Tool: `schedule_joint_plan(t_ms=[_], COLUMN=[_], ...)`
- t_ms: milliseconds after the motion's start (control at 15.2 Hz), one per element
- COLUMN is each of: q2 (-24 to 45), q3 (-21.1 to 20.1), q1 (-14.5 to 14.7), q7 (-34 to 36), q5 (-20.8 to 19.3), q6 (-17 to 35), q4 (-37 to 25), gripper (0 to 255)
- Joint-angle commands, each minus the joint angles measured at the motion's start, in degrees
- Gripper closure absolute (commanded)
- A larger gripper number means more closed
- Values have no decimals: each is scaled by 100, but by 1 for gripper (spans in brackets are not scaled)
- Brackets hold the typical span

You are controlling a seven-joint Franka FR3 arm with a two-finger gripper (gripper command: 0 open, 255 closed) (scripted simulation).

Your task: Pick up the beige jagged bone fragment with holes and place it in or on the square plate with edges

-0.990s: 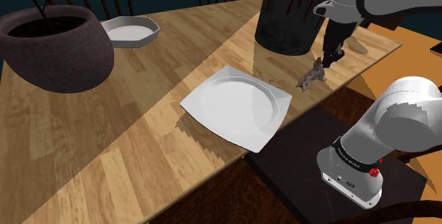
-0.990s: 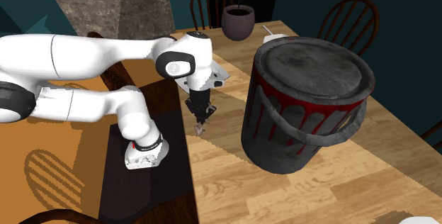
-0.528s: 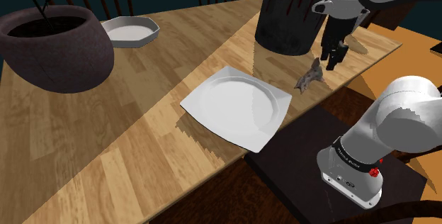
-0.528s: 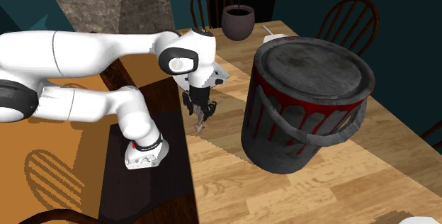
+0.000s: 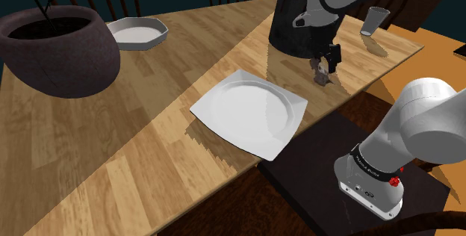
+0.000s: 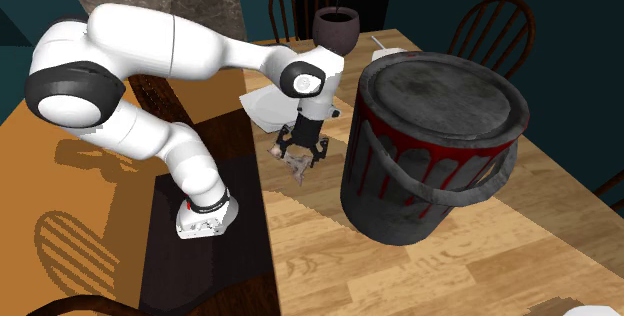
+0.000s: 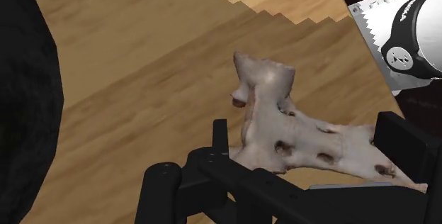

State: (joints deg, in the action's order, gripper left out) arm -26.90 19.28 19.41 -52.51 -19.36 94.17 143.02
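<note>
Grasp stage: the end effector (image 5: 324, 61) is open around the pale, holed bone fragment (image 7: 301, 139), still resting on the wooden surface (image 5: 149, 145) beside the dark bucket (image 6: 430, 144); transfer to the nearby white square plate (image 5: 250, 113) and release are not yet done.

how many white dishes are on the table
2. The square plate lies mid-table. The octagonal dish sits at the shoulder view's upper left, beside the dark plant pot. A white sliver at the second exterior view's lower right corner might be a third.
</note>
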Motion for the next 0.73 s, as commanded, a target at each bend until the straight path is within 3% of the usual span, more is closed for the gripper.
schedule_joint_plan(t_ms=[0,660], q2=[38,-8], q3=[86,171], q1=[33,58], q7=[-16,18], q5=[377,308], q6=[-177,-9], q4=[199,409], gripper=[0,0])
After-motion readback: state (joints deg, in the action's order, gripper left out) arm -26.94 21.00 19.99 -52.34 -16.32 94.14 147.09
